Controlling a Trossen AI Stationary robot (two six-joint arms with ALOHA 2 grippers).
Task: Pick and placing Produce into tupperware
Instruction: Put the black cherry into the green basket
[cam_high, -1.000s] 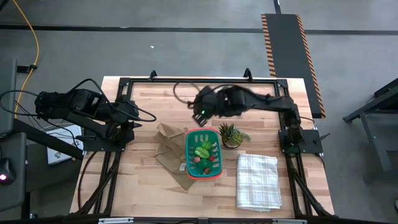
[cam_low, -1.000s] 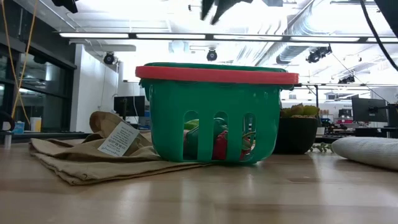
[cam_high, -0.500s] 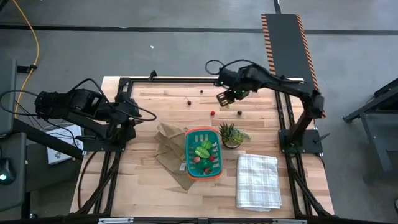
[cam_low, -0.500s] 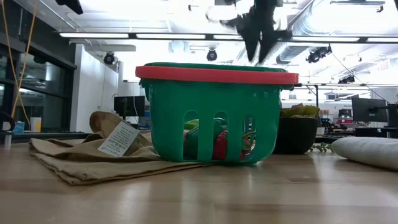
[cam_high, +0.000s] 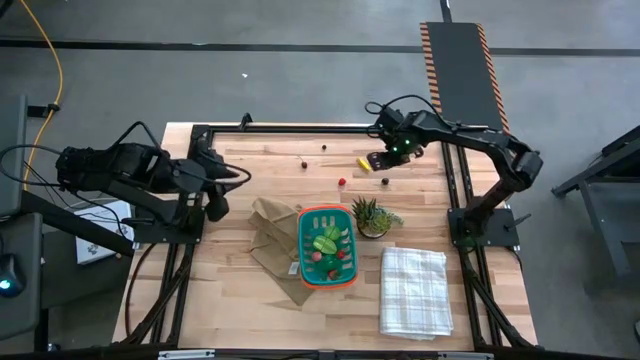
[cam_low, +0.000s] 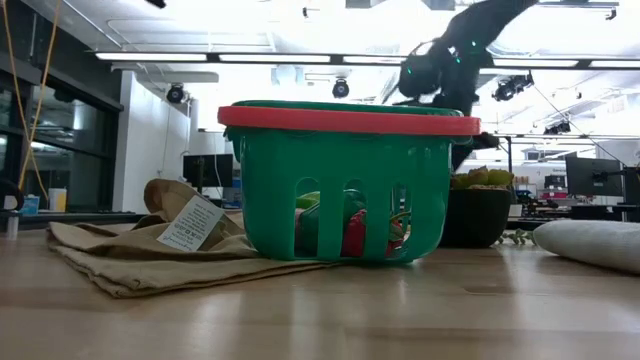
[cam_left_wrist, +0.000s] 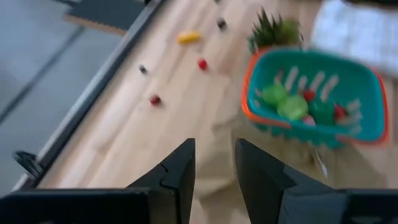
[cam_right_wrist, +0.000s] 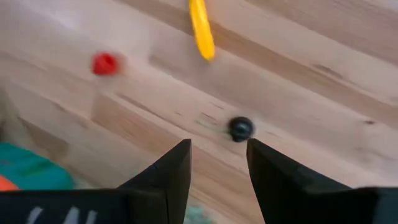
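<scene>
The tabletop (cam_high: 240, 300) carries the tupperware (cam_high: 326, 247) at center, with green and red produce (cam_high: 328, 243) inside. The right tool (cam_high: 381, 161) hovers at 1 o'clock from the tupperware, released and empty, over a yellow piece (cam_high: 364, 164) and a dark berry (cam_high: 384, 181). The left tool (cam_high: 216, 205) waits at 9 o'clock, fingers apart, empty.

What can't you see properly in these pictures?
- Low view: most produce inside the tupperware is hidden by its wall; only bits show through the slots.
- Low view: the potted plant is partly behind the tupperware.
- High view: the loose berries are too small to identify.
- Left wrist view: everything is blurred.
</scene>
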